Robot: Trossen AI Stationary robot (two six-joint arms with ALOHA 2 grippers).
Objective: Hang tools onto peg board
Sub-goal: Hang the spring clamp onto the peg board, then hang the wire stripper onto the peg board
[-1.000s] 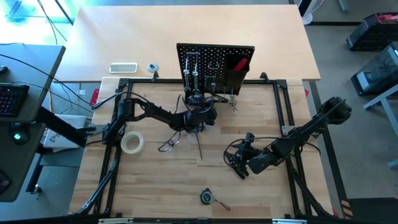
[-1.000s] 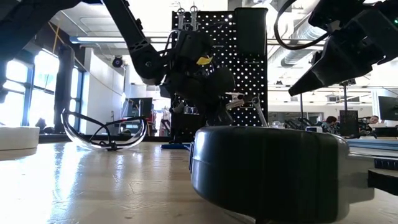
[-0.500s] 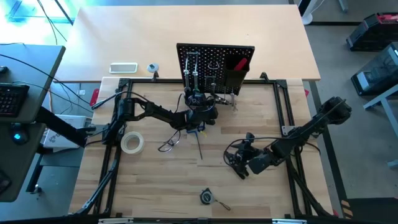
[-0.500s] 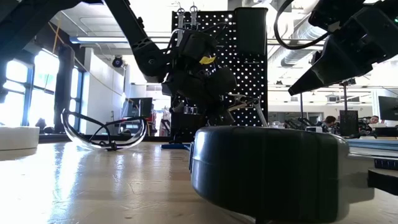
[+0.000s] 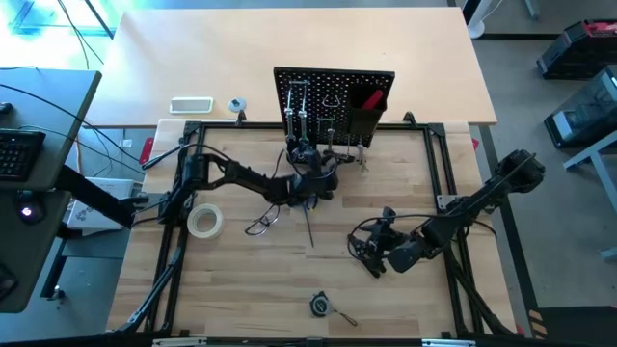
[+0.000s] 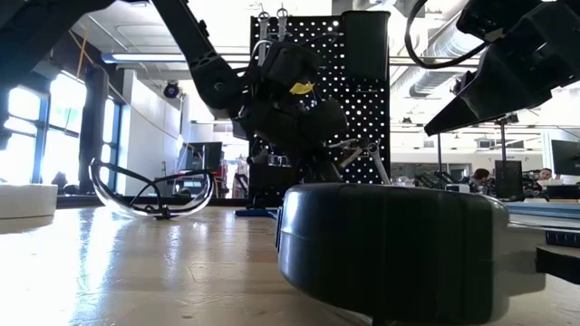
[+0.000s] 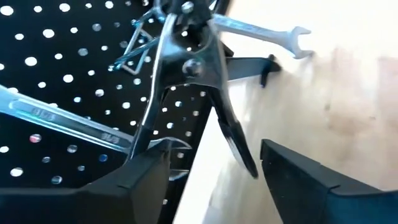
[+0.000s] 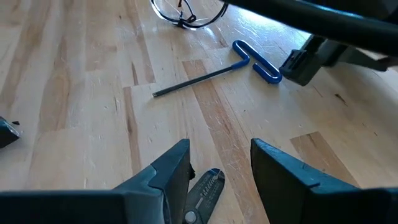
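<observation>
The black peg board stands upright at the table's far side. Black-handled pliers hang on it among silver wrenches. My left gripper is open at the board's foot, its fingers on either side of the pliers' handles; whether a finger touches them I cannot tell. On the table lie a blue-handled hex key, clear glasses and a pale tape roll. My right gripper hangs open above the table at mid right, over a grey metal tool.
A black tape measure lies near the front edge and fills the low view's foreground. A red-handled tool sits in the board's black bin. A white tray lies beyond the frame, far left. Bare wood stretches between the tape roll and the tape measure.
My left gripper has opened at the foot of the peg board. The pliers stay hanging on the board.
</observation>
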